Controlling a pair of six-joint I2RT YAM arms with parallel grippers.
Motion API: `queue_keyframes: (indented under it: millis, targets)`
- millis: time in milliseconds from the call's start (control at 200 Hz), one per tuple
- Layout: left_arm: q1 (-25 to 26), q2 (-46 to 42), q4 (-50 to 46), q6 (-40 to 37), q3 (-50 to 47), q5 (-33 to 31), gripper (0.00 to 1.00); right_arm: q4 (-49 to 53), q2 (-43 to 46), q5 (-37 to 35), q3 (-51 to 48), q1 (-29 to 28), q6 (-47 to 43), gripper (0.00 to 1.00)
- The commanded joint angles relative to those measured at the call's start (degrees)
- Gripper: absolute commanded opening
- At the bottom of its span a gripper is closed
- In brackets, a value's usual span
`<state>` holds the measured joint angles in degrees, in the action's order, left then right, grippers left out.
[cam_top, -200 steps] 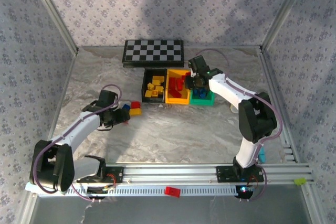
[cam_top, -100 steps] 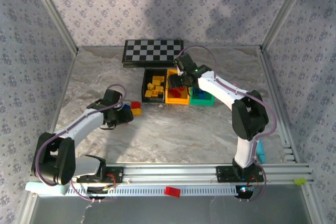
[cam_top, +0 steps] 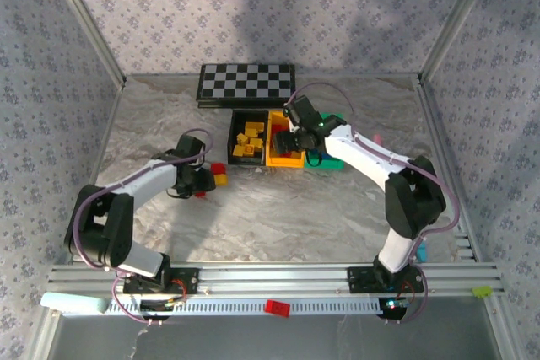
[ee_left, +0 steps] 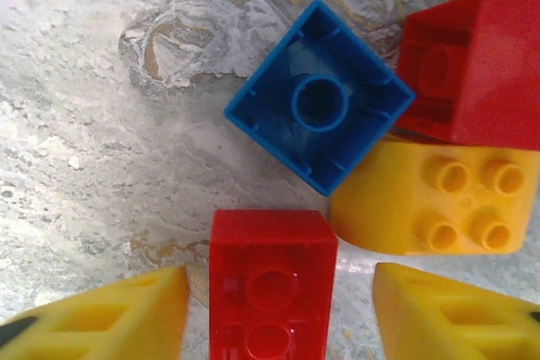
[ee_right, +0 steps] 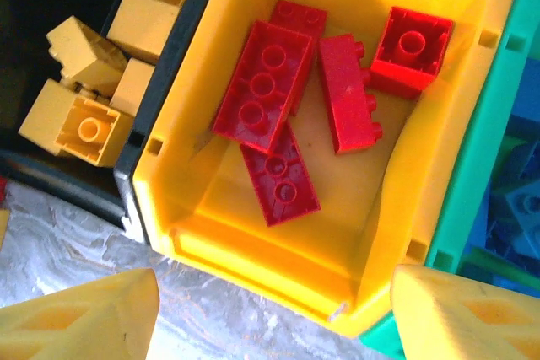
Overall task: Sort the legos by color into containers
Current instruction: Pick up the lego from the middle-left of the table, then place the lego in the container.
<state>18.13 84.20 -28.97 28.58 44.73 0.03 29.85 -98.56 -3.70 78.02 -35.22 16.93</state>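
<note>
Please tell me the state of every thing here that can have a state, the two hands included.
black bin: open, holding yellow bricks.
yellow bin: open, holding red bricks.
green bin: open, holding blue bricks.
left hand: open, astride a red brick.
that red brick: on the table, hollow side up.
blue brick: loose, hollow side up.
right hand: open, empty, above the yellow bin.

Left arm stretched low, forward and rightward, left gripper [cam_top: 201, 181] pointing down, jaws partly apart. Right arm arched forward and leftward, right gripper [cam_top: 287, 137] pointing down, jaws wide apart.
</note>
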Motion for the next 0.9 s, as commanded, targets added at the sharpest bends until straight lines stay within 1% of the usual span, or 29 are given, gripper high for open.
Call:
queue_keyframes:
  millis: [0, 115, 255, 480, 550, 620, 750, 895]
  targets:
    - [0.5, 0.6, -1.9, -1.4, 2.1, -2.5, 0.45, 1.5, 3.4, -2.4, -2.1, -0.3, -0.8, 0.75]
    - [0.8, -0.2, -2.4, -1.6, 2.0, -3.0, 0.27, 1.2, 5.7, -3.3, -4.1, -0.2, -0.7, 0.75]
    - [1.6, -3.0, -3.3, -1.6, 2.0, -4.0, 0.21, 0.9, 7.8, -4.0, -5.8, 0.2, -0.6, 0.74]
    - [4.8, -9.6, -6.7, -0.3, 6.1, -4.2, 0.21, 0.1, 11.5, -3.9, -9.2, 0.8, 0.3, 0.74]
    - [6.7, -10.6, -7.0, 0.4, 8.7, -3.8, 0.21, -0.3, 12.7, -3.9, -12.1, 1.2, 0.8, 0.74]
    - [9.9, -10.2, -6.7, 0.9, 12.2, -4.2, 0.22, -0.6, 13.7, -3.8, -13.7, 1.6, 1.3, 0.74]
    - [15.5, -5.3, -4.5, 0.9, 20.0, -5.1, 0.23, -0.8, 15.3, -3.7, -16.0, 1.9, 2.2, 0.74]
    - [19.6, 6.6, -4.4, -1.1, 32.3, -4.6, 0.25, -0.8, 17.2, -3.2, -18.0, 1.6, 3.5, 0.74]
